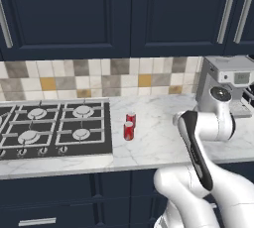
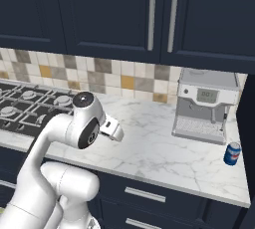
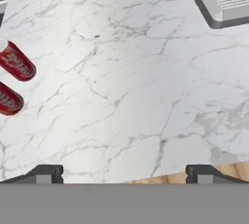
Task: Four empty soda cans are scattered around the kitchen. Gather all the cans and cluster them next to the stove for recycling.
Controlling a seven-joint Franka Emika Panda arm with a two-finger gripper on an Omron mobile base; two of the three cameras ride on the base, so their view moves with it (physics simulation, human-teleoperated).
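red cans left of end effector

The left base view looks forward and down from behind the arm, with the stove at lower left, two red cans mid-frame and the coffee machine at right. The right base view faces the same marble counter from the other side, with the machine at centre right and a blue can far right. The hand view hangs close above the counter looking down, red cans at its left edge, finger tips at the bottom.
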